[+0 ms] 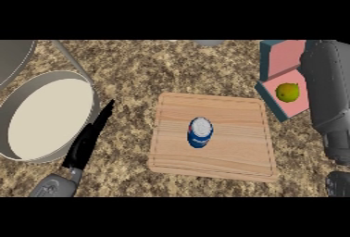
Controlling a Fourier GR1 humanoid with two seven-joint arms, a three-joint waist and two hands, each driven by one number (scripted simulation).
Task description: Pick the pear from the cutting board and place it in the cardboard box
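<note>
Speckled counter (171, 69) | yellow-green pear (288, 92) inside cardboard box (273, 74) | hands' state: cannot tell

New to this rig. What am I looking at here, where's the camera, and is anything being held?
One picture, taken from the robot's head, looking steeply down at a stone counter. The robot's left hand is the black shape at lower left, resting open beside a pan. The grey bulk at the right is its right forearm; I cannot see that hand's fingers. On the cutting board stands a blue can. The pear already lies in the pink-lined box. Nothing visibly held.
</note>
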